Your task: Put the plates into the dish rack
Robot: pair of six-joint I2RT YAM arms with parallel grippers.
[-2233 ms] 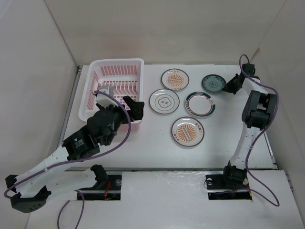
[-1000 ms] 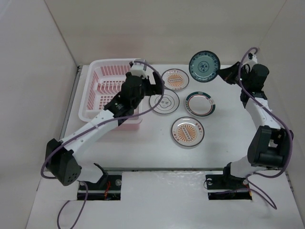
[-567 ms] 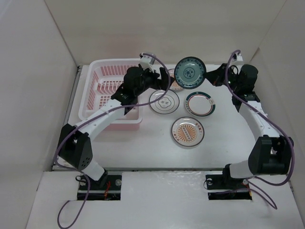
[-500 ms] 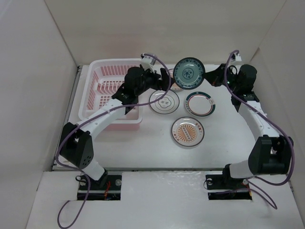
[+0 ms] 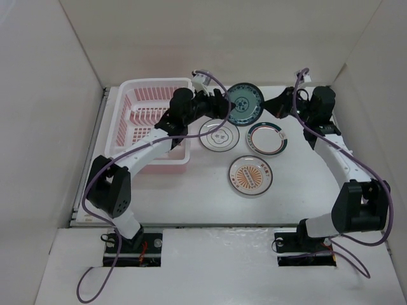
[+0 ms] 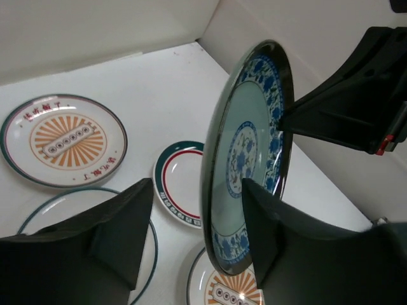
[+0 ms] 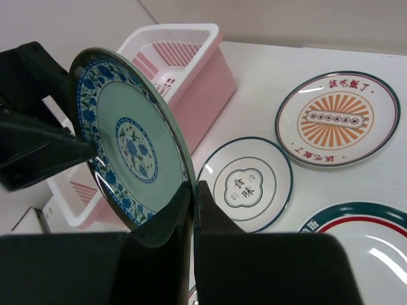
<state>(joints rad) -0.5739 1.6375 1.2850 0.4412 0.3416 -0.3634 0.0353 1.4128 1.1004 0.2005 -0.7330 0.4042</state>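
The dark green plate (image 5: 245, 103) with a blue flower pattern hangs upright in the air between the two arms. My right gripper (image 5: 270, 108) is shut on its rim (image 7: 194, 185). My left gripper (image 5: 222, 107) straddles the opposite edge of that plate (image 6: 248, 152); one finger (image 6: 121, 229) still stands well off the back, so the jaws are open. The pink dish rack (image 5: 156, 81) sits at the back left with no plates in it. On the table lie a white plate with a dark centre mark (image 5: 219, 135), a green-rimmed plate (image 5: 267, 138) and a sunburst plate (image 5: 250, 174).
A second sunburst plate (image 7: 337, 119) lies on the table beyond the held plate, hidden from the top view. White walls close in the table on the left, back and right. The left arm stretches over the rack's right end.
The right arm has carried the dark green plate left and higher, towards the left gripper. The left gripper has reached to its edge, and its jaws have narrowed around the rim.
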